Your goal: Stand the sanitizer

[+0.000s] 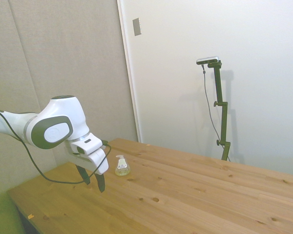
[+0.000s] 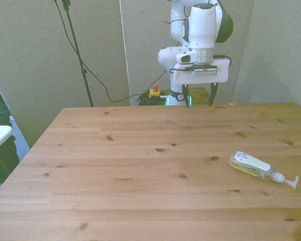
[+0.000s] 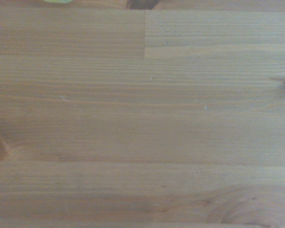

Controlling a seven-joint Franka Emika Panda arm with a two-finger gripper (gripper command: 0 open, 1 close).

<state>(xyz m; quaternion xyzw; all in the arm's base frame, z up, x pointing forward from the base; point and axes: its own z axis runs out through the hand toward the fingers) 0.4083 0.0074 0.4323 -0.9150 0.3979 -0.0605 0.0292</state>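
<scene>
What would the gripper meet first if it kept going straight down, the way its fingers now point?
Most likely bare table. The open gripper points down, and the wrist view shows only wood below. The sanitizer lies well off to the side, out of that line.

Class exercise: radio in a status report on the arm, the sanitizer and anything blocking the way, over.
Tool open, empty, above table's far edge. Sanitizer lying on its side at the front view's right, pump toward the camera, untouched. Table between them shows nothing in the way.
</scene>
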